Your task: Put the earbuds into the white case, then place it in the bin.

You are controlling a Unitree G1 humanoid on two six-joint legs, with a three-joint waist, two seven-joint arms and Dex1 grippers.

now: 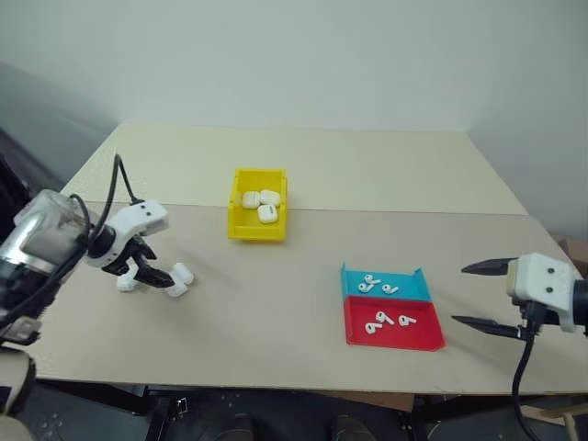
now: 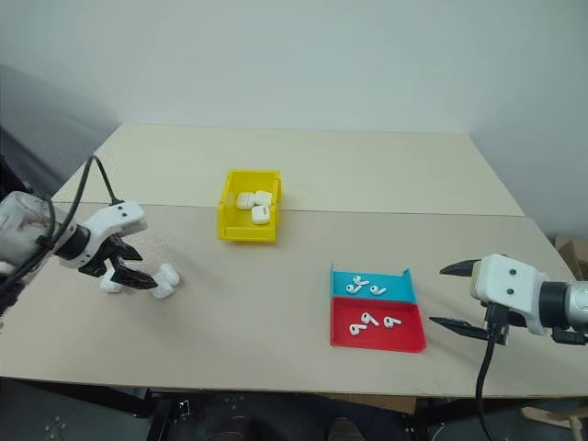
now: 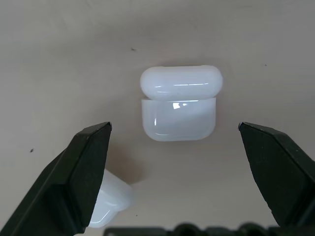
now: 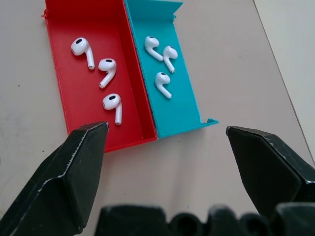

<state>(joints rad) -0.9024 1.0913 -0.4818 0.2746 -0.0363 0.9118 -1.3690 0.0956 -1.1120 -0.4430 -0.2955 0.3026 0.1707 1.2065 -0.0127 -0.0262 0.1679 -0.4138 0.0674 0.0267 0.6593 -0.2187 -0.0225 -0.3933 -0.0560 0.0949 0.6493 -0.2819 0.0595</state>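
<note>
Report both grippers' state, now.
Left gripper: open, holding nothing, over a white case.
Right gripper: open, holding nothing, near the red tray.

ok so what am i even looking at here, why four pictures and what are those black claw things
It is a two-armed robot at a table. The two wide pictures come from cameras in its head, looking down over its arms. The two close pictures come from a camera on each wrist, and the black claws are that arm's own pincer fingers.

On the table, a yellow bin holds three white cases. A blue tray and a red tray lie side by side, each with three earbuds. Two more cases lie loose on the left.

The left pincer is open over one loose case, lid ajar, touching nothing. The other loose case lies partly behind one finger. The right pincer is open near the trays. Nothing is held.
</note>
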